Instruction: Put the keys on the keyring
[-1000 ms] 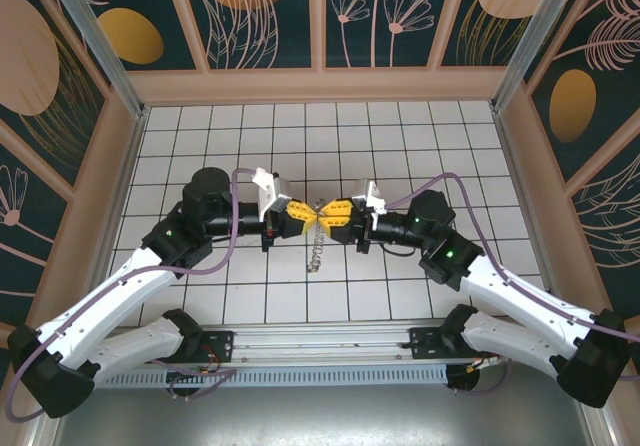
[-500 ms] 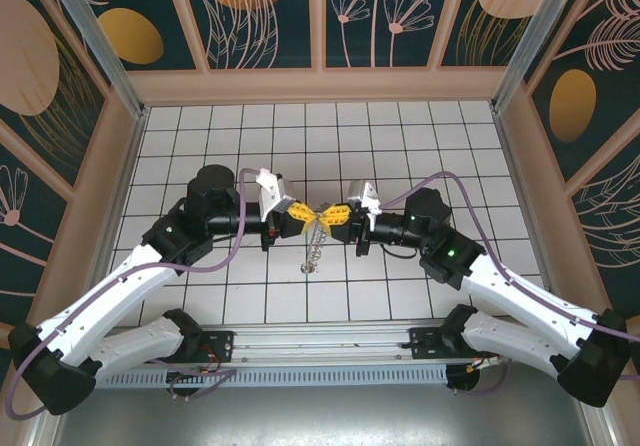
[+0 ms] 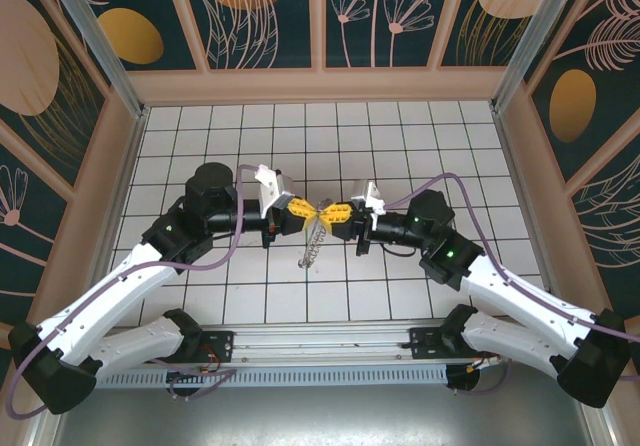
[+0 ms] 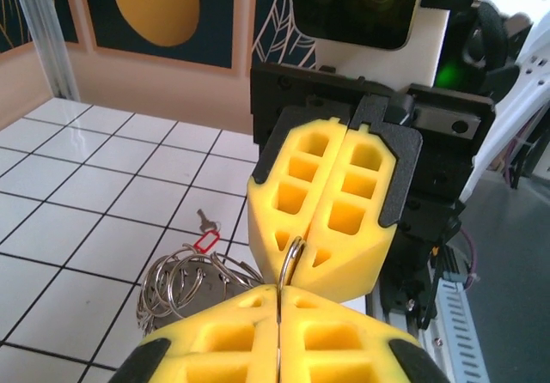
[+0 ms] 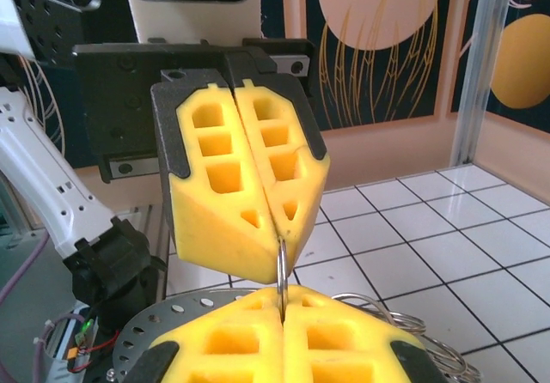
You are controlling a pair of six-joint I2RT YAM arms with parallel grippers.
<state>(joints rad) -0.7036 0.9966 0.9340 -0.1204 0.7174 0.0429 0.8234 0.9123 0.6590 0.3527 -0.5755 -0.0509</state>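
Pinching tip to tip over the middle of the table (image 3: pixel 400 146), the left gripper (image 4: pixel 278 336) and right gripper (image 4: pixel 320 220) are both clamped on one loop of the keyring (image 4: pixel 182 282), its coils dangling below. Just beyond lies the key (image 4: pixel 204 233), seemingly unthreaded; next, one gripper must release and fetch it.

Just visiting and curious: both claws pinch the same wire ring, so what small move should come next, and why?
Probably the right gripper should let go and fetch the key while the left gripper holds the keyring. Both are shut on one loop, and the key sits below by the coils, unheld.
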